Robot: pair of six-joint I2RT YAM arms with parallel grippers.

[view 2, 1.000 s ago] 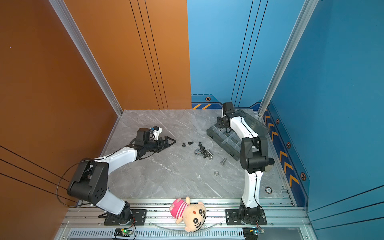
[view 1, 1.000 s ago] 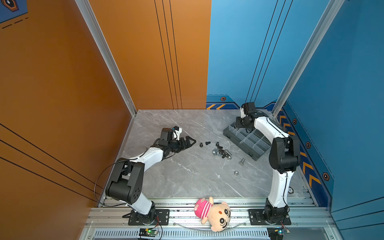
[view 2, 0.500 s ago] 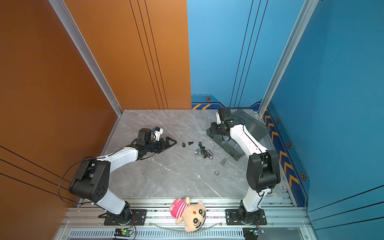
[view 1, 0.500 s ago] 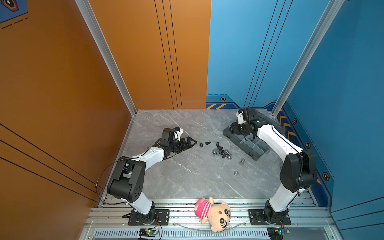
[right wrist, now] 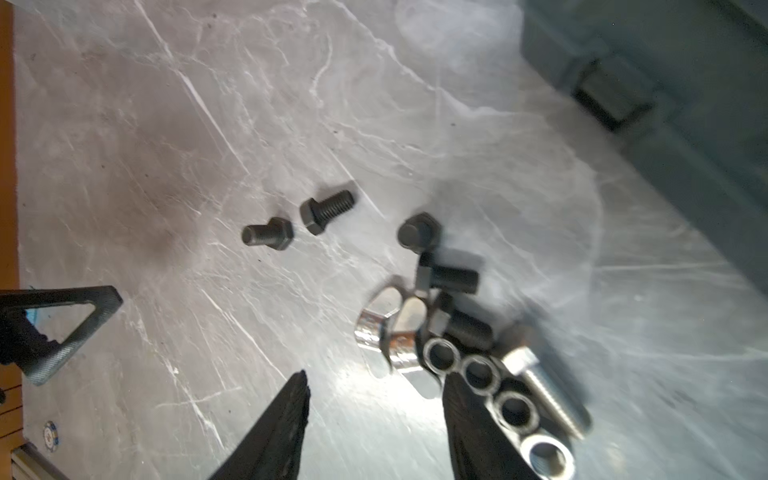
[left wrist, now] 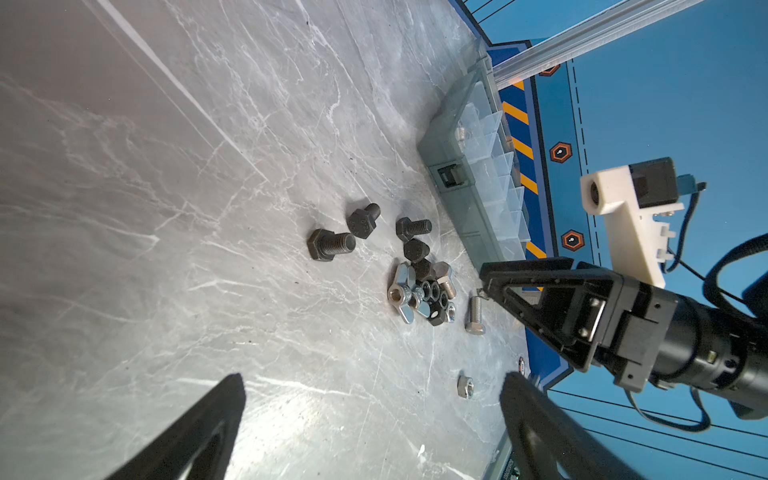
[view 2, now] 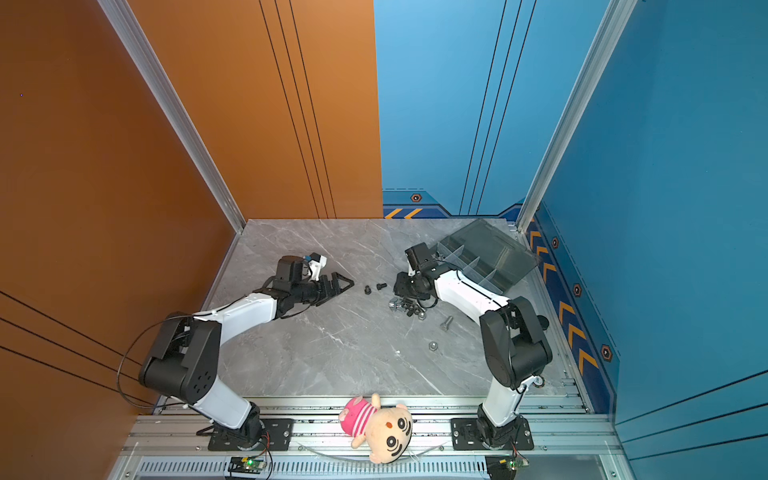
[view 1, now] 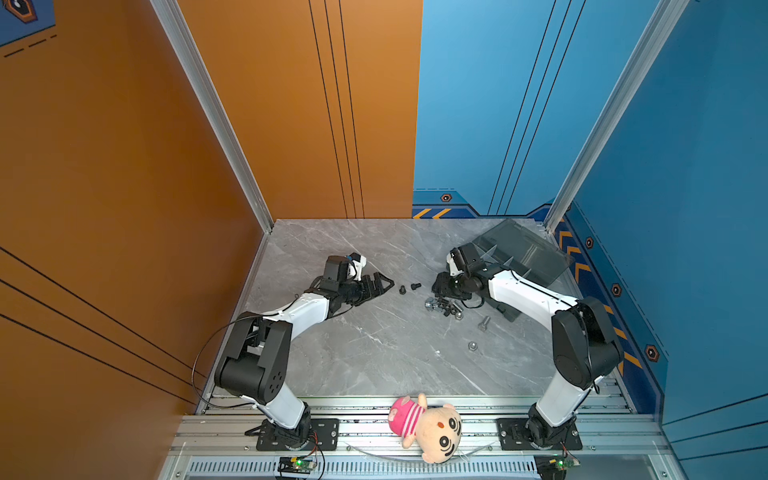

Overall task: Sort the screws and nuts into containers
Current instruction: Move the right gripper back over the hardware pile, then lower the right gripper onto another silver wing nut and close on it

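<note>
Left gripper [view 1: 382,285] sits low over the table [view 1: 374,357], left of centre, fingers spread wide with nothing between them. Just to its right, two black screws [view 1: 408,287] lie loose on the marble, close together and apart from the rest. Next comes the pile [view 1: 444,305]: black screws and nuts bunched and touching, with two silver wing nuts [left wrist: 402,289] on its edge. Right gripper [right wrist: 376,376] hangs over the pile, jaws partly apart with a bare gap between them; can't tell if a finger touches the nuts. Right of the pile, a silver screw [view 1: 484,323] lies alone, with a single silver nut [view 1: 472,345] nearer the front. Organizer box [view 1: 521,249] is in the far right corner, lid up, compartments partly hidden behind the right arm.
</note>
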